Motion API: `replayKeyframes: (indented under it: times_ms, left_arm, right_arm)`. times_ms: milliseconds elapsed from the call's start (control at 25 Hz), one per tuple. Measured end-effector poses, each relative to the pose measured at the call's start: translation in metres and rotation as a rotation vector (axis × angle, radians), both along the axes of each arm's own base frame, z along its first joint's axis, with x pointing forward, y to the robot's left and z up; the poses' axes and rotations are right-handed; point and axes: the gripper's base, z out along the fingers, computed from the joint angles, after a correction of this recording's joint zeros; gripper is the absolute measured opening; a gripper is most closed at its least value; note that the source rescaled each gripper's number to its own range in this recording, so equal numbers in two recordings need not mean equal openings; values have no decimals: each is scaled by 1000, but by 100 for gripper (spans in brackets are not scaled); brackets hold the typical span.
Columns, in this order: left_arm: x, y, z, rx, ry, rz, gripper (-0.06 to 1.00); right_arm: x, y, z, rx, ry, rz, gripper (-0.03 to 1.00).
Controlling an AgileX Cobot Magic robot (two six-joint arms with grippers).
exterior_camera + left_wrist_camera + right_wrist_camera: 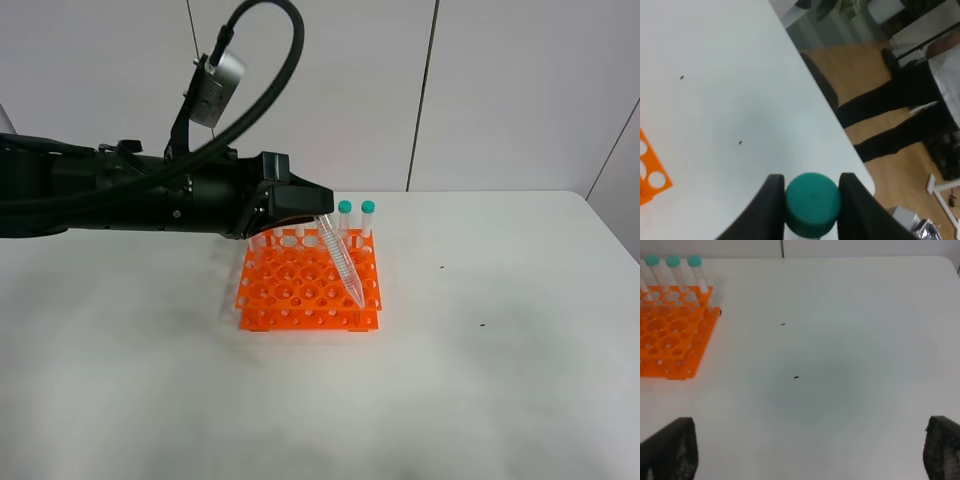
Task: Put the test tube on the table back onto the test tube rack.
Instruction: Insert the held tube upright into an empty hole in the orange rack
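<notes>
The left fingers (771, 200) are clenched on the teal screw cap (812, 202) of the tube (342, 262). They hold the slim clear plastic tilted, so its conical tip points out toward the table's front edge, off the matte white worktop (500, 350). The right fingers (670, 450) are spread wide and hold nothing, well away from the rack, probably to keep clear.

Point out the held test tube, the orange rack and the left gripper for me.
the test tube (342, 262), exterior high view, middle of its clear body.
the test tube rack (300, 322), exterior high view, on its front wall.
left gripper (812, 197), left wrist view, midway between its fingertips, at the teal cap.
</notes>
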Motion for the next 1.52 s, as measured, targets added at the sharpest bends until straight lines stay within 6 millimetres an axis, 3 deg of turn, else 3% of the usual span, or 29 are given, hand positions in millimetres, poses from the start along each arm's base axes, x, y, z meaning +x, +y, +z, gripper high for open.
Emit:
replayKeyframes:
  times_ms: [280, 440, 640, 960, 1160, 1360, 1520]
  left_arm:
    - [-26, 13, 44, -80, -98, 5, 0]
    - [-34, 21, 57, -61, -166, 25, 0]
    - [-27, 28, 52, 66, -237, 110, 0]
    - [-12, 50, 36, 465, -393, 231, 0]
    - [1, 59, 37, 530, -511, 363, 0]
    - [12, 54, 25, 521, -580, 404, 0]
    - [13, 30, 12, 539, -646, 316, 0]
  right_arm:
    - [0, 0, 0, 0, 0, 0, 100]
    - [0, 0, 0, 1, 0, 0, 100]
    - [0, 0, 0, 1, 0, 0, 100]
    - [0, 0, 0, 1, 0, 0, 100]
    - [0, 0, 0, 1, 0, 0, 100]
    - [0, 0, 0, 1, 0, 0, 100]
    - [0, 0, 0, 1, 0, 0, 100]
